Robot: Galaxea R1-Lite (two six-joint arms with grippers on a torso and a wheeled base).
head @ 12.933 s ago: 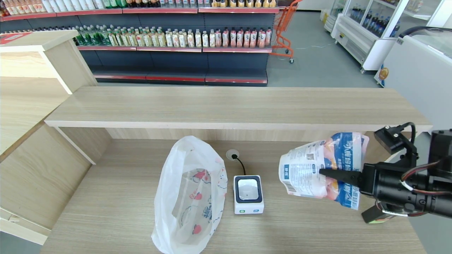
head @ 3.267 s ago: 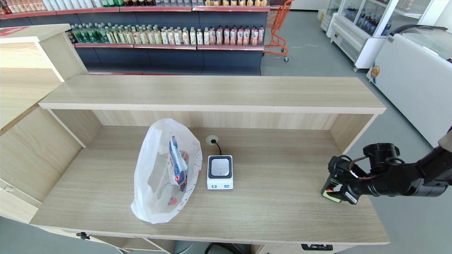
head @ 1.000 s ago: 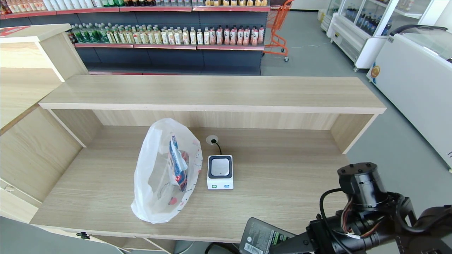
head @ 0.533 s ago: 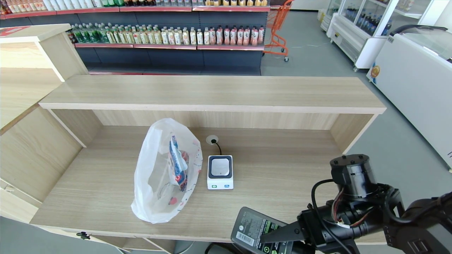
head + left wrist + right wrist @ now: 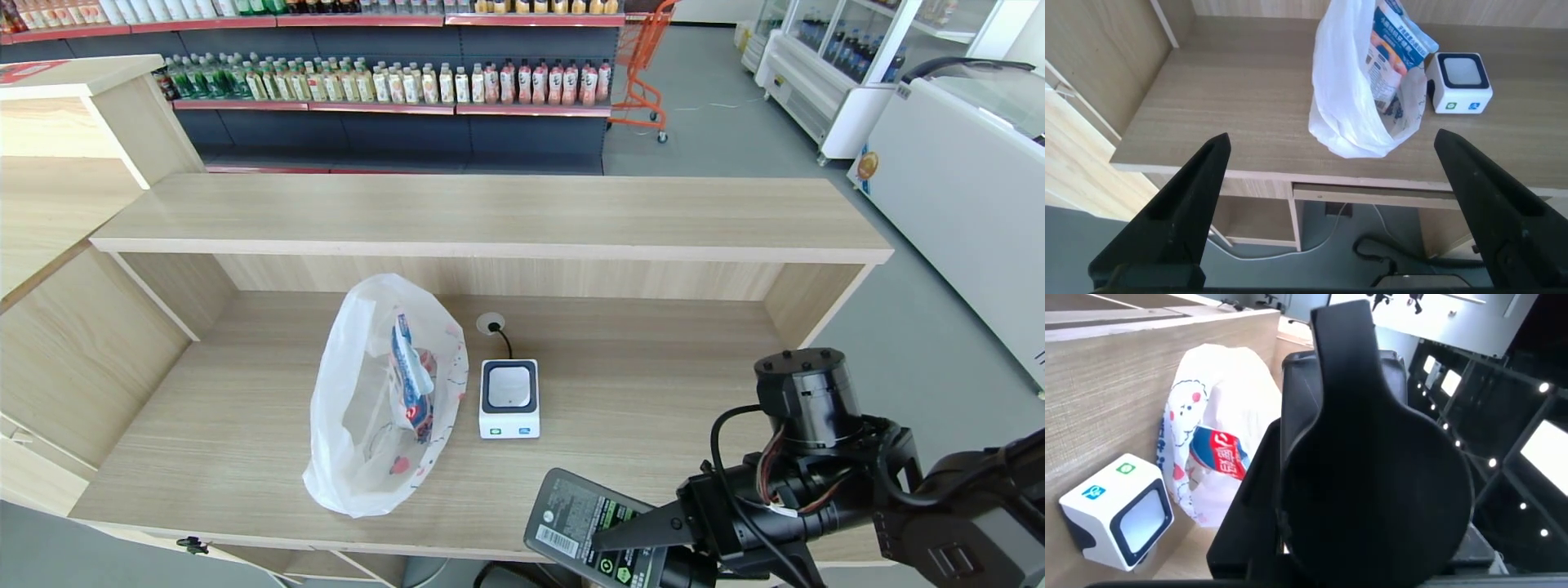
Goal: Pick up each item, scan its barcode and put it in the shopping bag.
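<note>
Pincer of the right arm [image 5: 611,541] is closed on one end of a dark pack [image 5: 571,516], with one finger over its upper face and the other under it. The pack hangs at the near edge of the tabletop [image 5: 669,384], nearer than the scanner [image 5: 509,398] and a little to its right. Its white barcode label [image 5: 558,541] faces upward. The left pincer [image 5: 1333,140] is wide open with nothing between its fingers. Just left of the scanner lies the shopping bag [image 5: 359,425], mouth open, with one snack pack [image 5: 411,380] inside.

I judge that scanning comes next. The scanner window also looks upward, so if the pack passes over it without turning, the label will not be read. The hold is at one end only, so in a turn the free end may swing and knock the scanner, or the pack may slip out. Later the soft bag mouth may fold shut under the pack.
</note>
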